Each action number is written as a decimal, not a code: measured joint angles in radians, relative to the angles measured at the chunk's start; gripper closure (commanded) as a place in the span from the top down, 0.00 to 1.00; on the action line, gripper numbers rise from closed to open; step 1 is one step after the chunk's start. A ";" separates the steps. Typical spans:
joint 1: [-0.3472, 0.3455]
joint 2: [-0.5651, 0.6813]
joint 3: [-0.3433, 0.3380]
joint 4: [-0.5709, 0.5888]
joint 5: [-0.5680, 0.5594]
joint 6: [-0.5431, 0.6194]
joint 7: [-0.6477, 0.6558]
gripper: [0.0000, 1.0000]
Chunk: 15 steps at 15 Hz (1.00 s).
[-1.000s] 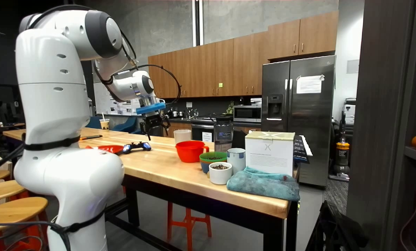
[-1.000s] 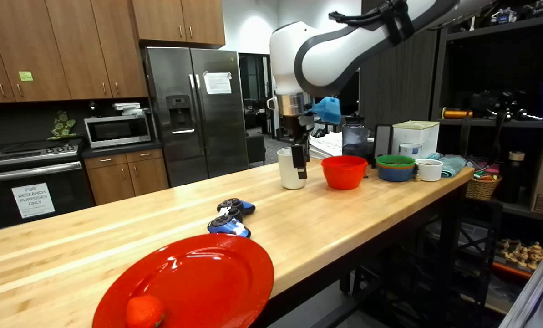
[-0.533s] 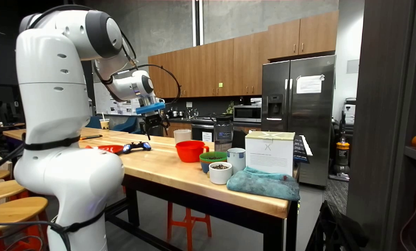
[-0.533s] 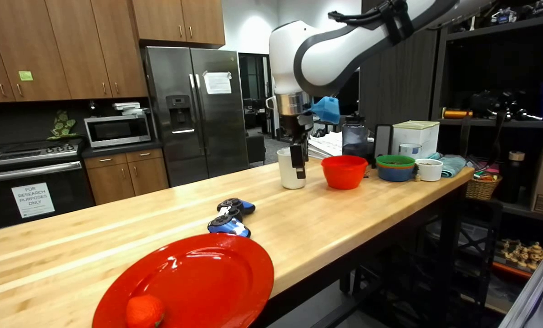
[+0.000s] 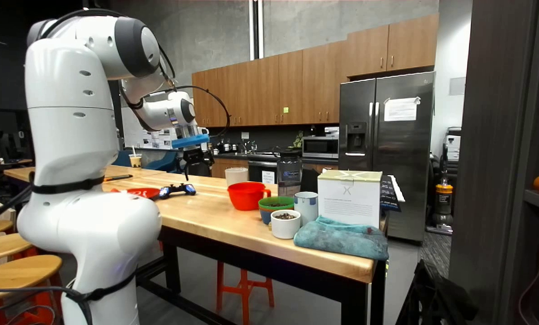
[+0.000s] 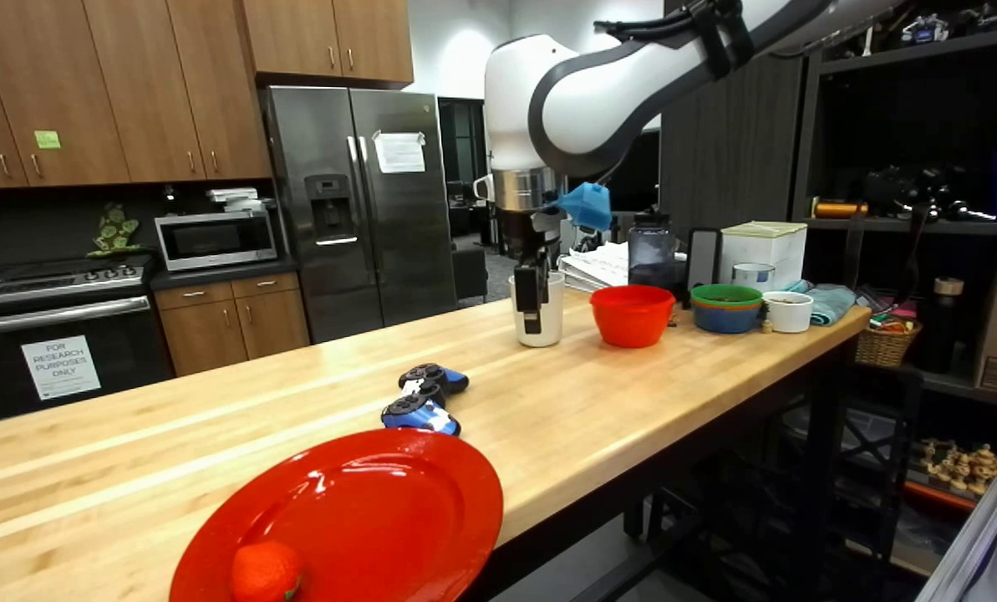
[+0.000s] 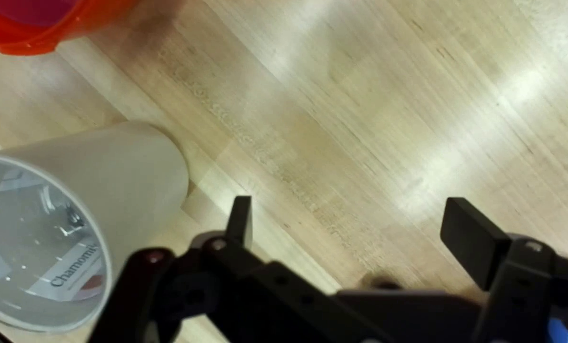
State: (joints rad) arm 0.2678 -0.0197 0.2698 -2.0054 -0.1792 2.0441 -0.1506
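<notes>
My gripper (image 7: 353, 221) hangs open above the wooden table, nothing between its fingers; wood shows through the gap in the wrist view. A tall off-white cup (image 7: 141, 162), holding packets, one marked "Chamomi…", stands left of the jaws there. In an exterior view the gripper (image 6: 531, 309) overlaps this cup (image 6: 554, 309) and hides part of it; contact cannot be told from that angle. A red bowl with a handle (image 5: 246, 197) stands beside the cup, its rim (image 7: 31, 46) at the wrist view's top left. The blue game controller (image 6: 424, 400) lies nearer the red plate (image 6: 398, 510), which carries a strawberry-like fruit (image 6: 266, 573).
Nested green, orange and blue bowls (image 5: 274, 212), a white ramekin (image 5: 285, 227), a mug (image 5: 306, 206) and a dark bottle (image 5: 290, 174) crowd the table's end. A white box (image 5: 349, 198) and a folded teal cloth (image 5: 341, 239) sit by the edge.
The arm stays nearly still at first, then the gripper shifts left in both exterior views and appears slightly turned. It remains open; objects on the table keep their places.
</notes>
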 measured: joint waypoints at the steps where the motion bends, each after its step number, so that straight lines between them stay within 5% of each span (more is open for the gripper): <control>1: 0.003 0.005 0.002 0.003 0.007 0.009 -0.001 1.00; 4: 0.014 0.022 0.011 0.015 0.020 0.046 -0.012 0.93; 5: 0.017 0.030 0.015 0.022 0.020 0.058 -0.018 0.73; 15: 0.042 0.107 0.048 0.082 0.049 0.188 -0.083 0.01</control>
State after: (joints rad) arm 0.3099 0.0877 0.3174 -1.9234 -0.1301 2.2318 -0.2332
